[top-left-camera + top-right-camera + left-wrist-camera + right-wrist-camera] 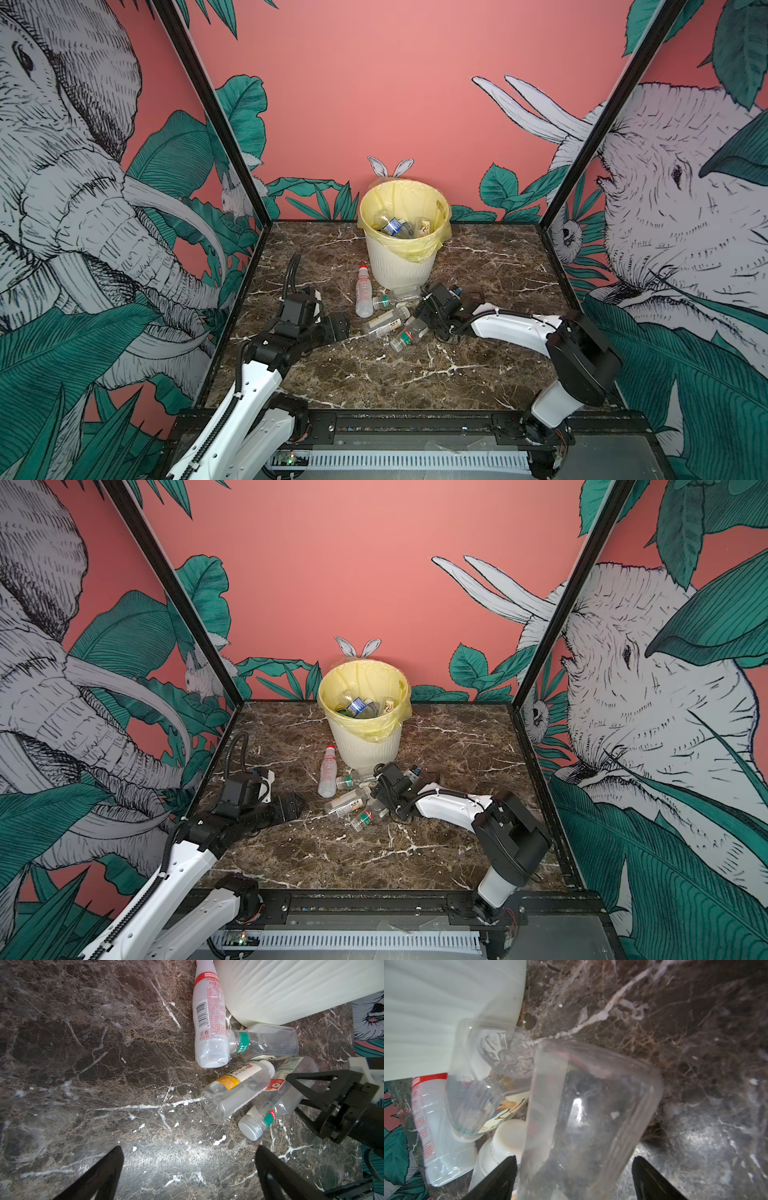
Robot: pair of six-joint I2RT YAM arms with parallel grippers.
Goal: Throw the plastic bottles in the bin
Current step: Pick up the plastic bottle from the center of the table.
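Currently | right gripper [574, 1159]: low, jaws straddling clear green-banded plastic bottle [278, 1101] lying near cream ribbed round bin [401, 266], squeeze not confirmable | left gripper [189, 1148]: spread wide, empty, held back, likely leaving room for the pick

1. Both top views look from high above the near edge of the desk [374, 374], angled down toward the far pink wall [374, 83]. Each takes in the whole desk and the bin [401, 266].
2. They share nearly everything, shifted slightly sideways.
3. The left wrist view looks steeply down at the desk from close by, past the left tool [189, 1148], toward the bottles [234, 1091] at the bin's foot.
4. The right wrist view sits very near a clear bottle [591, 1115], which is blurred, between the fingers of the right tool [574, 1157]. It shares the bin wall and the red-labelled bottle [425, 1122] with the left wrist view.
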